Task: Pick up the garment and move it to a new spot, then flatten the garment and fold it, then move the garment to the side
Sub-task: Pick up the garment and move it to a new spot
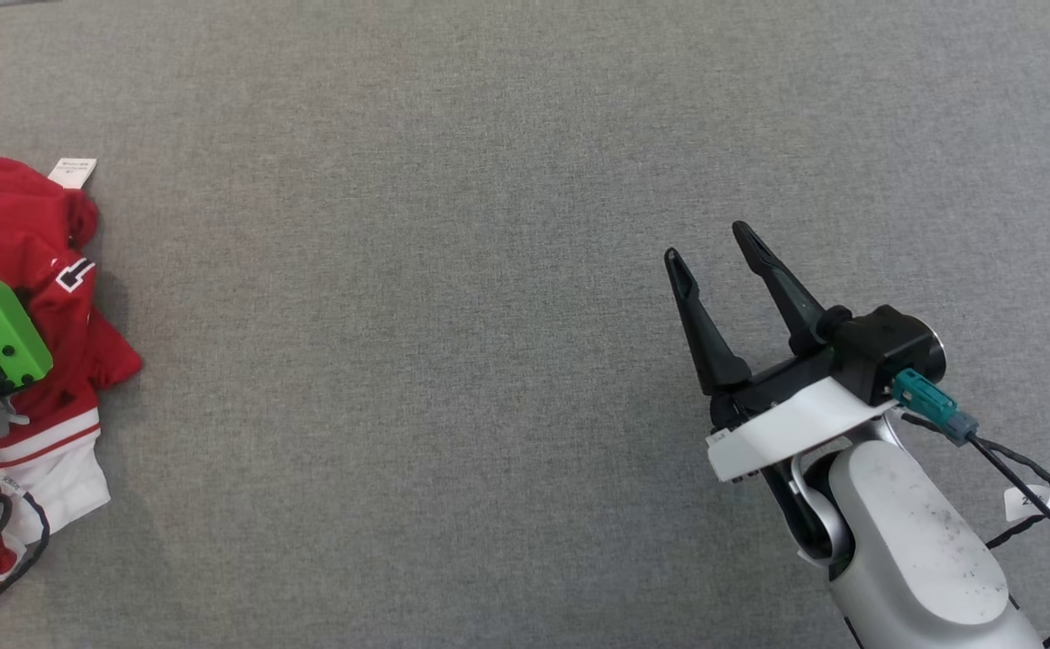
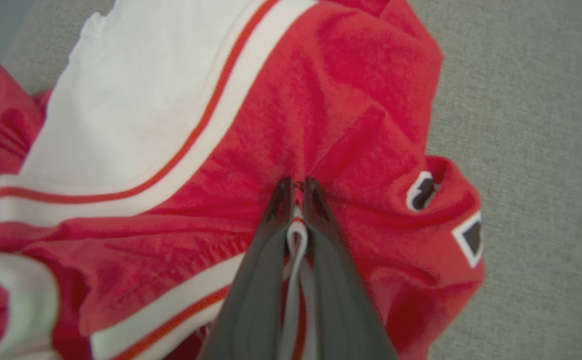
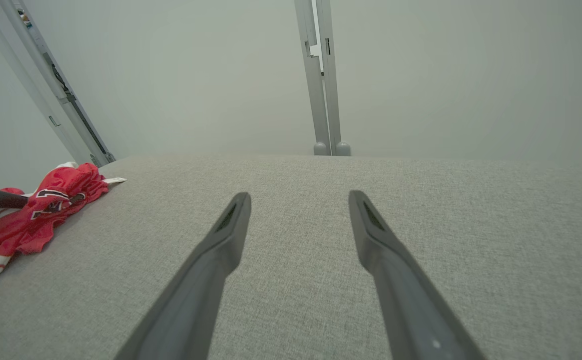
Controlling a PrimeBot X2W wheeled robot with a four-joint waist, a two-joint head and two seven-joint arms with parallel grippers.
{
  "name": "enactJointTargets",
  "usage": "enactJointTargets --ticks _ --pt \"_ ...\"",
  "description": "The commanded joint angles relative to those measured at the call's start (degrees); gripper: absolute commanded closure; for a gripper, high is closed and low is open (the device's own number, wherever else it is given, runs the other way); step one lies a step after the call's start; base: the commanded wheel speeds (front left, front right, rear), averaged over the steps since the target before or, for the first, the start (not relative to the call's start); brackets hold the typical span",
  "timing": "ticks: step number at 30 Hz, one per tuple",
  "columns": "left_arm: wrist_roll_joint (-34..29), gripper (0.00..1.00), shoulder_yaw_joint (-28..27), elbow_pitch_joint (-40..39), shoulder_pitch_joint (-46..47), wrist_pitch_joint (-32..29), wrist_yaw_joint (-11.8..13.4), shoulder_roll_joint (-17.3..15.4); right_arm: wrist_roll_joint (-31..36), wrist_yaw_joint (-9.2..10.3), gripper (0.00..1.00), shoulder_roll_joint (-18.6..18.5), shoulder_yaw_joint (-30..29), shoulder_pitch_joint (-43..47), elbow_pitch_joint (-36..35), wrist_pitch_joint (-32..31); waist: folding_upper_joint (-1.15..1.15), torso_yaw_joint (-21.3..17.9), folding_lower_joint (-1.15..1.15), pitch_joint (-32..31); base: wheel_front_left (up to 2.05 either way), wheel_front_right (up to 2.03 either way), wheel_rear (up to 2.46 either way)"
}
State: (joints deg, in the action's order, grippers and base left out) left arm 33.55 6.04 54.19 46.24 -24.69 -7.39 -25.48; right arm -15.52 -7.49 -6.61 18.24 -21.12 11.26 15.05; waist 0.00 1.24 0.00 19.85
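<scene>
The garment [image 1: 38, 270], a red jersey with white panels and thin red stripes, lies crumpled on the grey worktop [image 1: 488, 361]. A white label [image 1: 74, 171] sticks out from its far side. The near end of the garment is white and passes under the left arm's cables.

The left hand [image 2: 296, 186] is on top of the garment. Its two dark fingers are clenched almost together on a pinched ridge of red cloth, with a strip of white trim caught between them.

To the right of the garment the worktop is bare cloth all the way across. The right hand [image 1: 707, 242] hovers there, well apart from the garment, its fingers spread wide and grasping nothing.

In the right wrist view, the worktop's far edge runs straight behind the garment and meets a pale wall [image 3: 445, 75]. A grey upright post [image 3: 320, 75] stands at that edge, well to the right of the garment. The garment's left side is cut off by the head view's border.
</scene>
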Motion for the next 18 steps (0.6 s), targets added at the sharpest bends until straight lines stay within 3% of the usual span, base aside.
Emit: enactJointTargets --ticks 1,8,18 --pt "1.05 1.0 0.84 0.18 0.54 0.36 -0.14 -0.64 -0.03 0.0 0.0 0.08 0.08 0.64 0.09 0.19 0.0 0.26 0.0 -0.87 0.0 0.0 0.0" --pt "2.01 1.0 6.03 -1.79 0.55 3.53 -0.14 -2.25 -0.54 0.0 0.0 0.62 0.72 1.33 0.9 0.19 0.0 1.1 0.0 -4.14 0.0 0.0 0.0" --pt "5.09 1.0 15.44 -13.92 1.62 5.63 -0.14 -5.09 -2.07 0.0 0.0 1.71 0.59 4.92 2.01 0.19 0.0 -0.32 0.0 -12.69 0.0 0.0 0.0"
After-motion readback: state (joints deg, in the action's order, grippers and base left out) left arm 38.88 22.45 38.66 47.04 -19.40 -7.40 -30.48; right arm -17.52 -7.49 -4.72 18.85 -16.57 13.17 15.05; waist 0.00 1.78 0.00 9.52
